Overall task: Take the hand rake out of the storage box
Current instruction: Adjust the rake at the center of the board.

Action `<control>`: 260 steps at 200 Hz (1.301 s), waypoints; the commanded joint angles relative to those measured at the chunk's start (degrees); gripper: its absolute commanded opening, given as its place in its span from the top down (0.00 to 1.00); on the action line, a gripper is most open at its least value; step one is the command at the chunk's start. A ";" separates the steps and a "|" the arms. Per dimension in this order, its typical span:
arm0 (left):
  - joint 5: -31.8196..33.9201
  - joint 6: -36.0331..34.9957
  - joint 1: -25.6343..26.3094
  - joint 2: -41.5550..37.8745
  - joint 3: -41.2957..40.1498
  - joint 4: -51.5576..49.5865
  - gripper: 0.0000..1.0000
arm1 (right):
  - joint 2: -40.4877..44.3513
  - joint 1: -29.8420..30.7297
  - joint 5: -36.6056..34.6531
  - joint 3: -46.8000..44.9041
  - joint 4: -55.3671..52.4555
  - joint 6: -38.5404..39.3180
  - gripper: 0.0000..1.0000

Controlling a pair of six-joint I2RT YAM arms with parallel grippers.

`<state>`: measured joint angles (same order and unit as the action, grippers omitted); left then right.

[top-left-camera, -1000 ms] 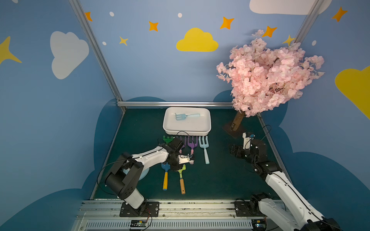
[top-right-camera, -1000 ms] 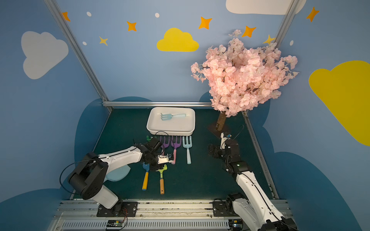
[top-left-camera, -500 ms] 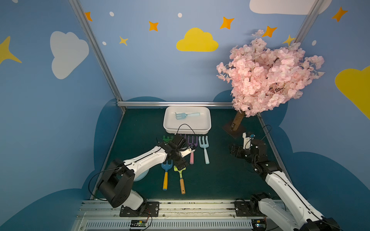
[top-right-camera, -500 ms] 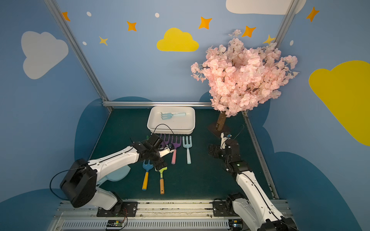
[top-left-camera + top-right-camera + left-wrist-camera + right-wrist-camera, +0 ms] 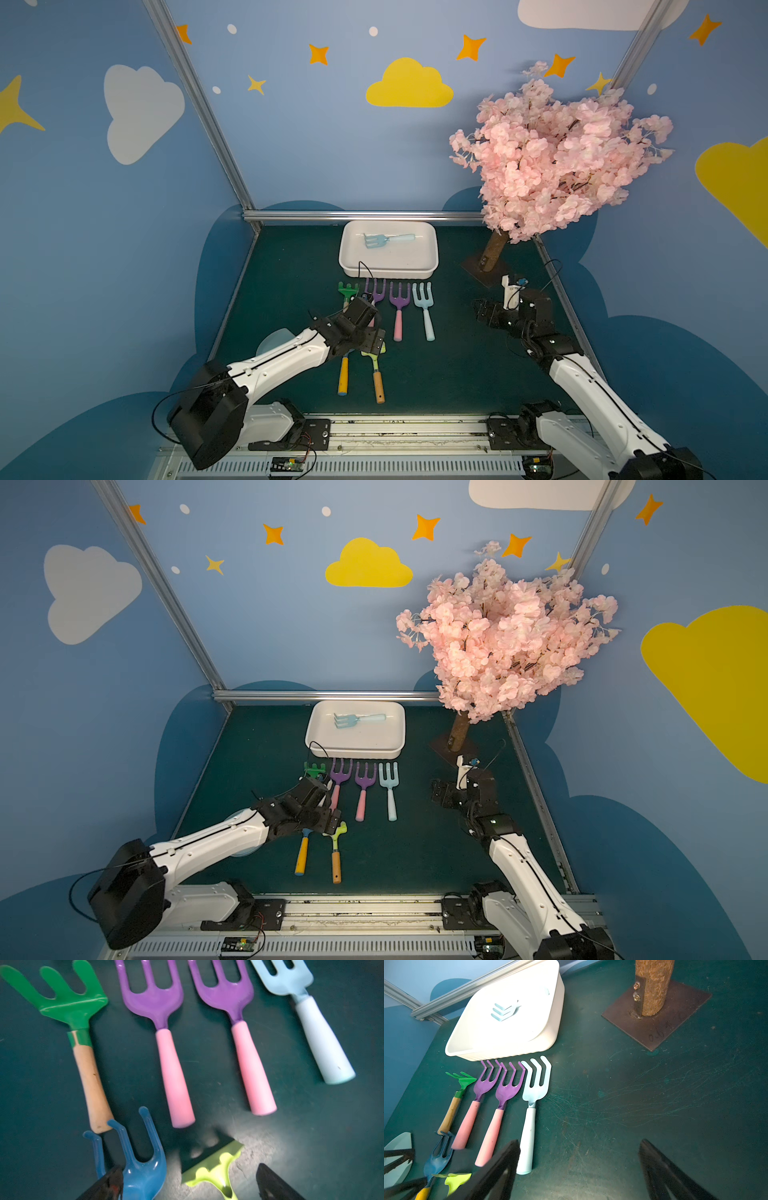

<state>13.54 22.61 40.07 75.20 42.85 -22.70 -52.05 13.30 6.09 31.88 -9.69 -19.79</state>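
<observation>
Glossy white storage box (image 5: 428, 266), pale-blue three-pronged hand rake (image 5: 385, 240) inside

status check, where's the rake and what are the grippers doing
Left gripper open, empty, above lime tool. Right gripper open, empty. Hand rake alone in storage box, nothing covering it.

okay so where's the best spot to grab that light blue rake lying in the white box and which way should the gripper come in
Probably the handle of the light blue rake, coming straight down from above. It lies flat along the storage box floor, prongs toward the left arm's side, and the box walls block a sideways approach. Jaws should close across the handle.
</observation>
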 commanded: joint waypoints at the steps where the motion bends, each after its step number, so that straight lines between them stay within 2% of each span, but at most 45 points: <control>1: 2.54 3.95 -1.06 4.39 3.55 2.35 0.08 | 0.69 -0.21 0.43 -0.66 0.75 -0.67 0.08; 19: 1.31 3.75 -2.01 9.38 6.99 1.91 0.28 | 1.27 -0.27 0.16 -0.76 0.37 -0.51 0.08; 37: 0.74 4.45 -2.76 14.09 10.18 0.33 0.39 | 1.52 -0.25 0.07 -0.85 0.12 -0.38 0.08; 90: -2.85 8.21 -3.25 23.12 15.31 -2.58 0.45 | 1.91 -0.30 -0.93 -1.35 -0.23 -0.03 0.08; 129: -4.71 9.79 -2.48 25.16 16.03 -1.92 0.51 | 2.23 -0.56 -1.17 -1.91 -0.28 0.02 0.08; 171: -2.70 9.96 -2.02 23.38 16.52 -4.19 0.51 | 2.05 -0.73 -0.90 -2.06 0.00 -0.07 0.07; 209: -0.07 10.50 -1.41 18.46 16.06 -7.45 0.48 | 1.65 -0.95 -0.73 -2.33 0.32 -0.07 0.07; 238: 4.54 14.21 1.60 11.82 13.76 -12.48 0.37 | 1.67 -0.96 -0.55 -2.59 0.72 -0.13 0.08; 260: 4.84 18.30 5.35 6.59 10.28 -13.65 0.29 | 1.52 -1.04 -0.29 -2.76 1.00 -0.12 0.08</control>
<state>15.79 35.70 42.02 86.35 56.49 -31.33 -50.65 12.47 5.48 29.63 -9.67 -19.73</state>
